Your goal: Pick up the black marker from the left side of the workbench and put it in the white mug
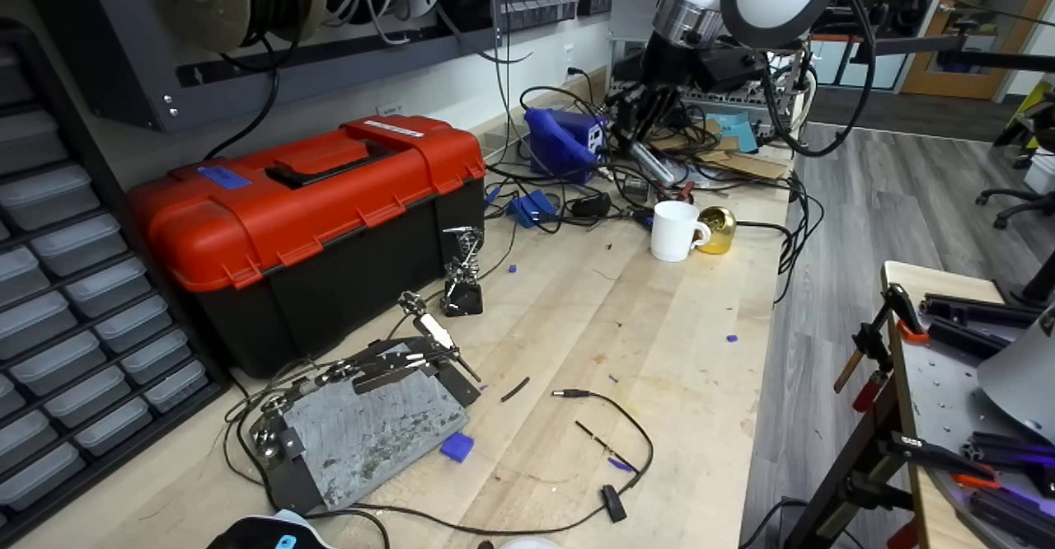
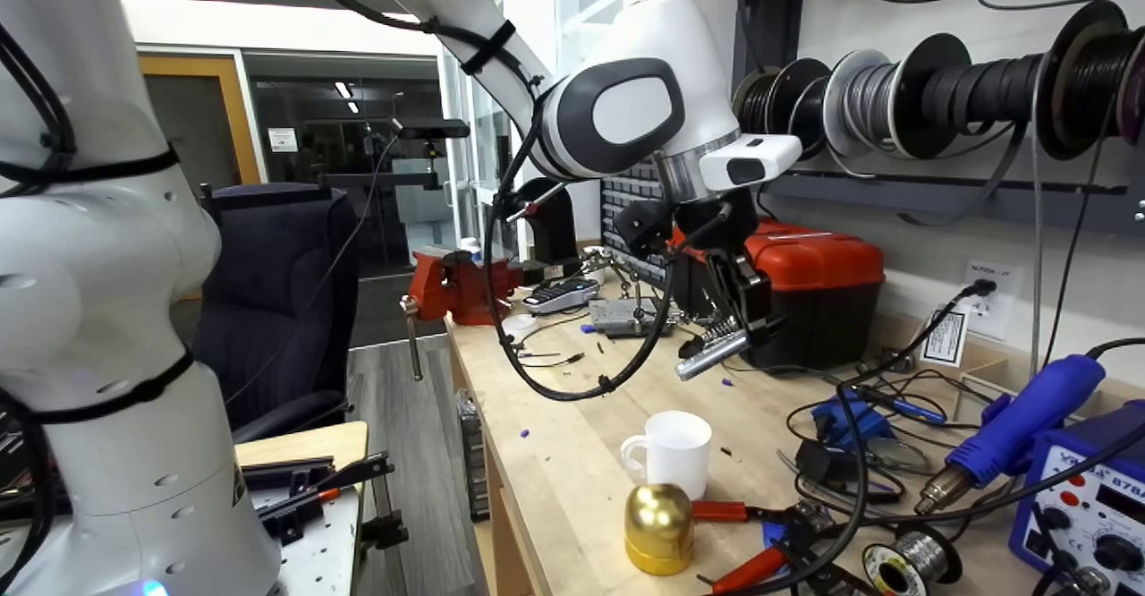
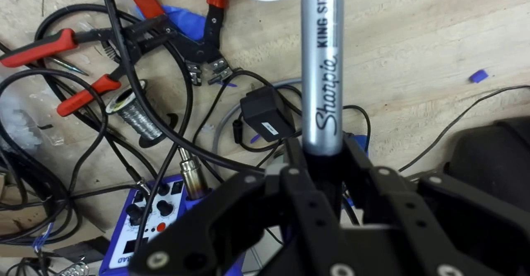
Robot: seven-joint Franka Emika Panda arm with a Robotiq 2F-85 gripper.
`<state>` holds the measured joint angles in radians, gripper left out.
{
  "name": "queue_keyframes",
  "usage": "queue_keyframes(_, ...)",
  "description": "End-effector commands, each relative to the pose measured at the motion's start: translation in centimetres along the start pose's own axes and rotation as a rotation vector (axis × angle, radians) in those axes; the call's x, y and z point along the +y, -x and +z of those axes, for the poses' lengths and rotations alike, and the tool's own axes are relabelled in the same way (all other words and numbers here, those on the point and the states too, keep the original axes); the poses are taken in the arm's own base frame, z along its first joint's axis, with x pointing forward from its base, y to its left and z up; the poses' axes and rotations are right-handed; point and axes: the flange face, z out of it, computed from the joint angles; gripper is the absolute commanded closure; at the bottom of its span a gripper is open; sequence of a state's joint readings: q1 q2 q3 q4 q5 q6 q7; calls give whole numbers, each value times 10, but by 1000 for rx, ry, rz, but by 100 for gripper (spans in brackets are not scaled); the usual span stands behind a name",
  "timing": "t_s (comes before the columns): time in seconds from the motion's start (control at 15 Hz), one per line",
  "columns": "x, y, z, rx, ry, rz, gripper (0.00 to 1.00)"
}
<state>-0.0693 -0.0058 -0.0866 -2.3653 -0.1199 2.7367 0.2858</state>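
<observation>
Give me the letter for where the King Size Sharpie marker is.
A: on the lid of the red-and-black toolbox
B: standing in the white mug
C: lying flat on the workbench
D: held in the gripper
D: the wrist view shows the King Size Sharpie marker clamped in the gripper, and an exterior view shows it in the air, outside the white mug.
</observation>
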Motion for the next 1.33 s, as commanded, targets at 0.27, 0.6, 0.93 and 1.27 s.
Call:
queue_keyframes(0.27, 25, 51, -2, 85, 58, 111, 95)
queue_keyframes(0.6, 31, 78, -12, 141, 83, 149, 95)
queue_keyframes(0.93, 21, 88, -23, 182, 101, 156, 95)
queue_keyframes(1.27, 10, 91, -23, 204, 114, 158, 95)
